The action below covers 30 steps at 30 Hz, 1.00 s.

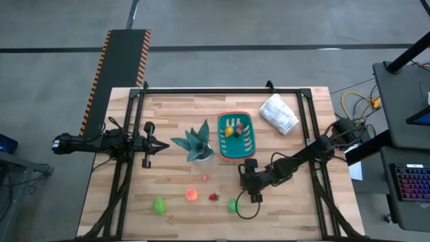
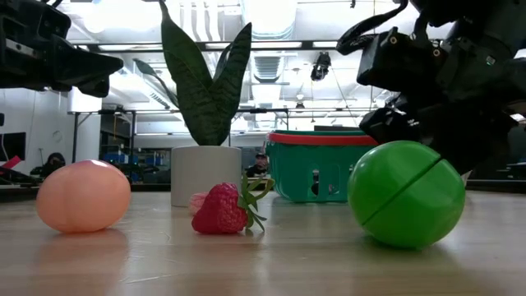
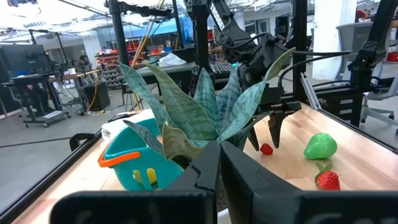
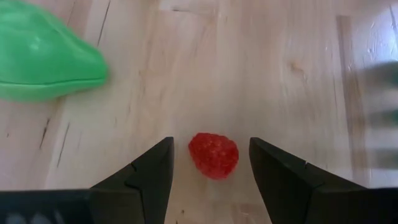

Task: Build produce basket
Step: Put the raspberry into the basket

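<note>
Since the right gripper (image 4: 210,142) hangs with fingers open either side of a small red berry (image 4: 213,155) and not yet touching it, the main risk is the close. The berry is small and rounded, so an off-centre pinch could squirt it out across the table, away from the basket (image 1: 254,138), which sits near. The green ball (image 2: 404,194) lies just beside the gripper, on the side away from the basket. A sideways nudge would likely send it rolling. On the carry, the basket's orange handle (image 3: 118,158) could catch the fingers or bounce the berry off. A few pieces (image 1: 233,128) are already in the basket, the rest lie loose beyond the gripper. The left gripper (image 1: 161,145) is closed and empty, waiting past the plant (image 1: 196,143) from the basket. No readable brand, label or writing anywhere.
</note>
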Available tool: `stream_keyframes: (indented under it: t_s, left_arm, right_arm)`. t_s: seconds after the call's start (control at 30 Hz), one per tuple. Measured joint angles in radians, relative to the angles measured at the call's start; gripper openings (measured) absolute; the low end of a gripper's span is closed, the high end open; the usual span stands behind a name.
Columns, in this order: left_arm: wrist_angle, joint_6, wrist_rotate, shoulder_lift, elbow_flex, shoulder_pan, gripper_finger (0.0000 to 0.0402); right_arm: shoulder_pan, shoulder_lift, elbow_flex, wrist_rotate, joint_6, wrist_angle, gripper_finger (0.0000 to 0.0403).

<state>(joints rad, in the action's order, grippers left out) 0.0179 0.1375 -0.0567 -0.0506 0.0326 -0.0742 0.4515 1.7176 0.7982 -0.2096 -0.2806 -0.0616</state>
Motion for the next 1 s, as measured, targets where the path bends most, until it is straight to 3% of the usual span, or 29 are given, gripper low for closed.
stream_keyframes:
  t_s: [0.23, 0.7, 1.0]
  left_arm:
    - [0.000, 0.000, 0.000, -0.001, 0.000, 0.000, 0.0000]
    - [0.000, 0.000, 0.000, 0.000, 0.000, 0.000, 0.0000]
    - [0.000, 0.000, 0.000, -0.001, 0.000, 0.000, 0.0000]
  right_arm:
    - [0.000, 0.000, 0.000, 0.000, -0.007, 0.002, 0.0180]
    - [0.000, -0.002, 0.000, 0.006, 0.001, -0.001, 0.0079]
    - [0.000, -0.003, 0.000, 0.011, 0.000, -0.006, 0.0094]
